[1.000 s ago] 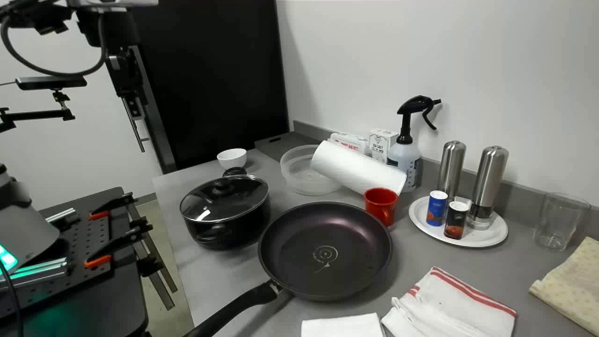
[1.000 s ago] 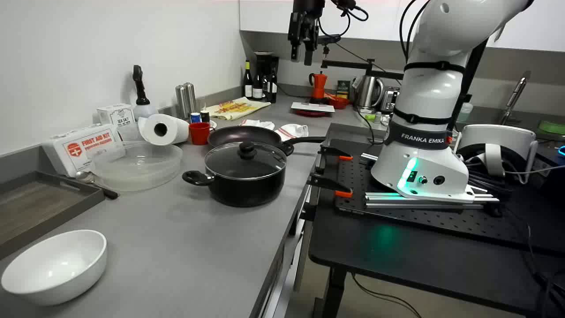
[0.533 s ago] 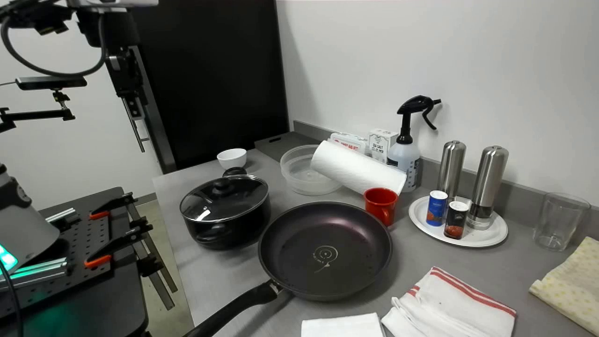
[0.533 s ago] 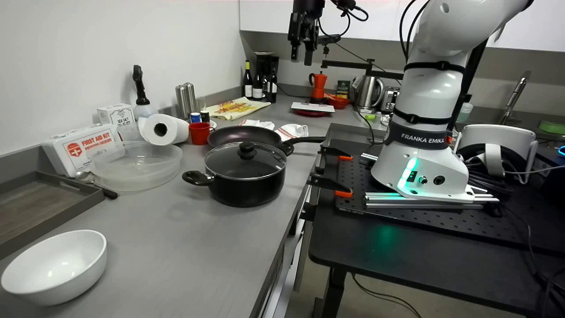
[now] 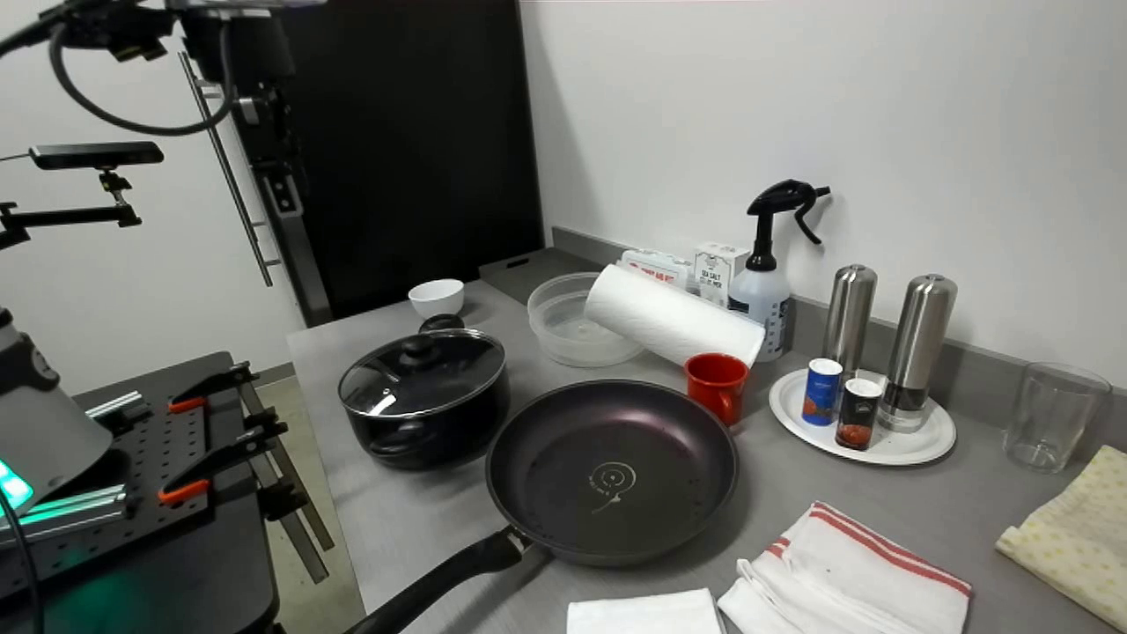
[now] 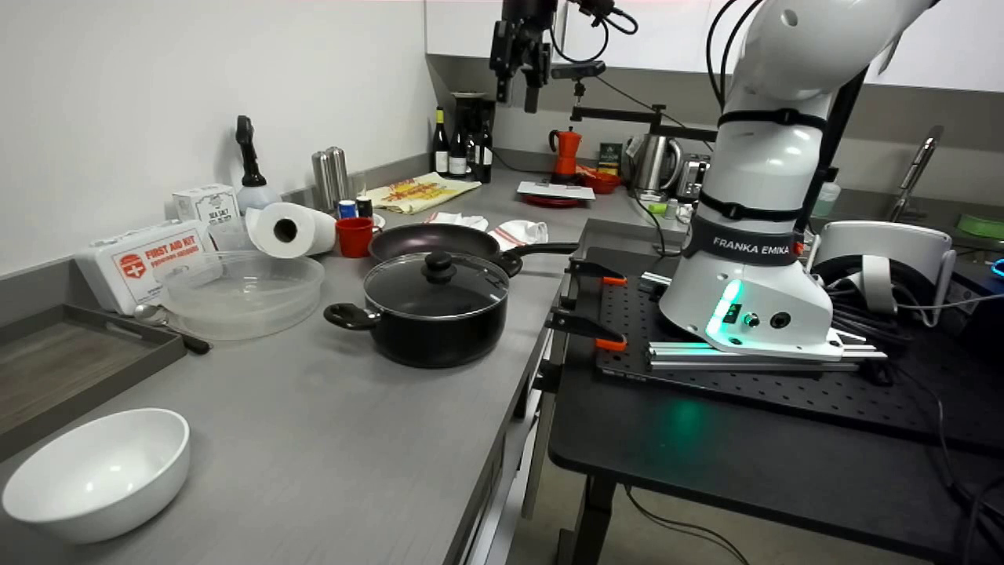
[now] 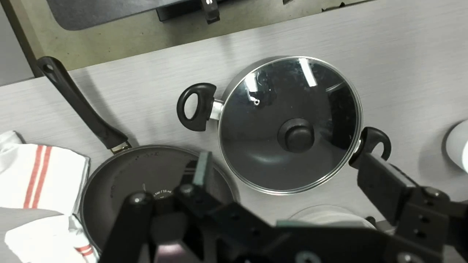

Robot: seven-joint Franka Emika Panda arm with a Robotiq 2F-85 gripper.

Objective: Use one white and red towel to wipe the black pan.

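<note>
One lidded pot (image 5: pixel 426 398) beside black pan (image 5: pixel 609 493)

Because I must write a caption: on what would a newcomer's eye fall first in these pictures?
Probably the wide black pan on the counter, a white and red towel near it. Then perhaps the red mug beside the pan, or the white robot arm with its green light, at the right of an exterior view.

The black pan (image 5: pixel 612 480) is open above, lidded pot (image 5: pixel 424 401) crowding it
</note>
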